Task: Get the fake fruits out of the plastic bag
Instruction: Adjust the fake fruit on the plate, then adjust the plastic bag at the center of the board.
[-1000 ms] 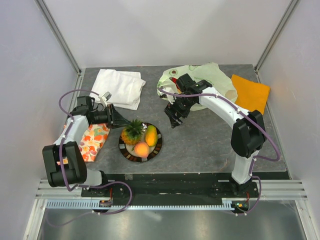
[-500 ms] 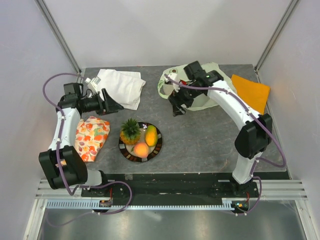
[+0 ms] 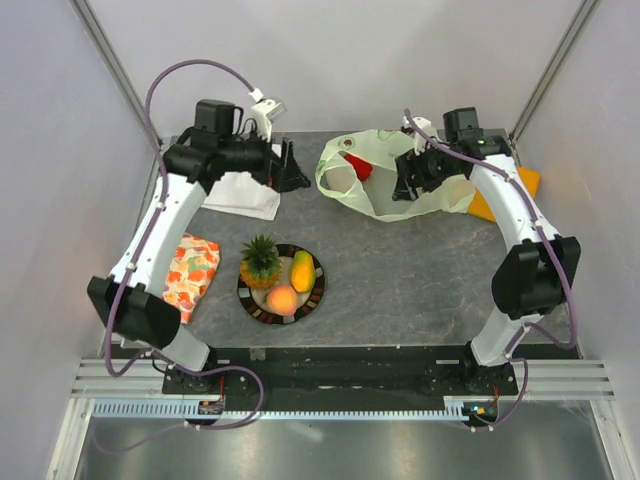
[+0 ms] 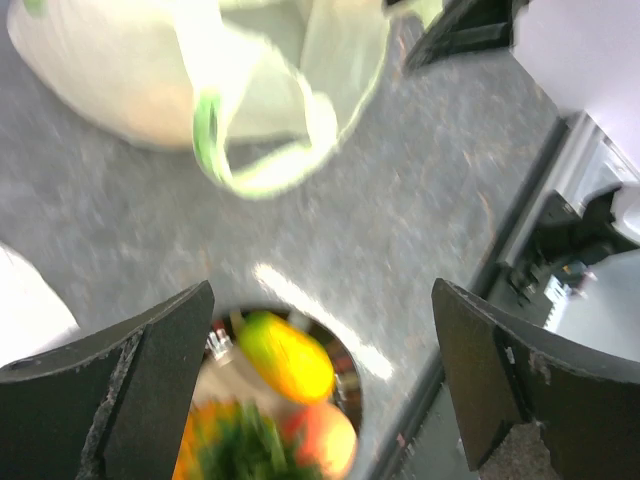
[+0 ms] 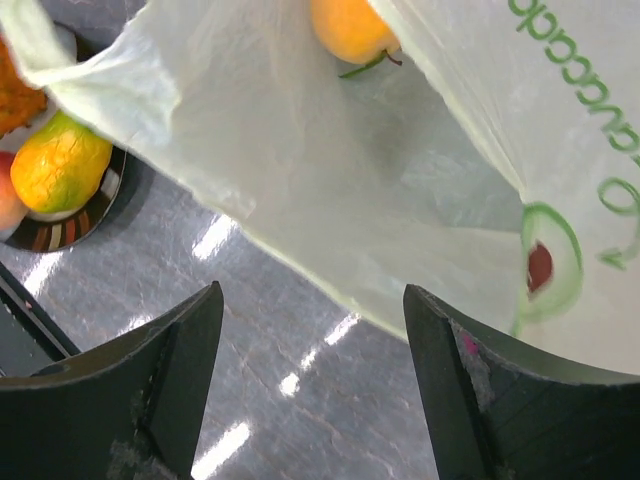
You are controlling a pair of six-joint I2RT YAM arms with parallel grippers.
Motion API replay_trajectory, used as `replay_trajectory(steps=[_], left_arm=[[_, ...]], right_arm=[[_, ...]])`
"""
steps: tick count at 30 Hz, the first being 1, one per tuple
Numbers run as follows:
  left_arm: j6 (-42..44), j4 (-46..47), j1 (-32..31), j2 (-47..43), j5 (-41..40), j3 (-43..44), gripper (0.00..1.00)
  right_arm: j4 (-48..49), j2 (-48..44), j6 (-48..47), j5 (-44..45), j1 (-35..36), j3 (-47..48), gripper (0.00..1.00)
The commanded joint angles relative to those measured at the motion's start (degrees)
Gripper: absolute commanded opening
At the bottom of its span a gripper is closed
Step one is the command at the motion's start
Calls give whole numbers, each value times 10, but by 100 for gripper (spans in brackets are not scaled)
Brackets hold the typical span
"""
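On the dark plate (image 3: pixel 312 297) stand a pineapple (image 3: pixel 262 258), a mango (image 3: pixel 301 270) and a peach (image 3: pixel 283 298). The pale-green plastic bag (image 3: pixel 385 190) lies at the back with its mouth gaping, a red piece (image 3: pixel 358 165) inside. The right wrist view shows an orange fruit (image 5: pixel 350 25) with a stem in the bag's (image 5: pixel 330 170) folds. My left gripper (image 3: pixel 295 172) hangs open and empty left of the bag; its wrist view looks down on the mango (image 4: pixel 290 355). My right gripper (image 3: pixel 405 185) is open above the bag's near edge, holding nothing.
A white folded cloth (image 3: pixel 245 195) lies under the left arm at the back left. A floral cloth (image 3: pixel 188 275) lies left of the plate. An orange cloth (image 3: pixel 530 178) peeks out behind the right arm. Walls and frame posts close in the back and both sides.
The left gripper let go of the pineapple on the plate, opened wide and swung up to the back. The right arm drew back to the right, over the bag.
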Motion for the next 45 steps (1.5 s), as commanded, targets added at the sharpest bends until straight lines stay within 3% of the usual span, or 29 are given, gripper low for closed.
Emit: replay_trajectory(steps=[1, 6, 11, 16, 19, 20, 21, 22, 27, 30, 34, 38, 45], left_arm=[[-44, -4, -8, 113, -97, 104, 99], [-51, 10, -23, 167, -123, 137, 99], [-85, 47, -39, 201, -79, 136, 99], [-79, 52, -70, 225, -89, 145, 95], [-69, 51, -79, 230, -70, 143, 65], [-66, 51, -79, 228, -59, 136, 34], [-62, 47, -78, 220, -62, 134, 12], [-53, 39, -78, 213, -64, 130, 2], [-27, 4, -52, 132, -73, 76, 2], [46, -46, -44, 85, -80, 51, 2], [76, -78, -44, 54, -89, 4, 2], [80, -76, -45, 72, -96, -22, 1], [77, -67, -50, 125, -108, 42, 1]], right_arm=[[71, 47, 67, -3, 11, 15, 80], [107, 94, 98, 8, 19, 31, 80], [124, 149, 119, 19, 23, 61, 81], [130, 184, 126, 53, 43, 74, 84], [128, 186, 135, 68, 46, 46, 84], [129, 172, 134, 73, 45, 30, 84], [128, 164, 131, 79, 45, -2, 84], [127, 155, 129, 93, 45, -19, 85], [128, 59, 130, 118, 25, -143, 85], [129, -4, 129, 141, 21, -198, 85], [144, -38, 142, 124, 22, -230, 86], [183, 7, 147, 84, 30, -192, 85], [203, 130, 182, 51, 72, -34, 86]])
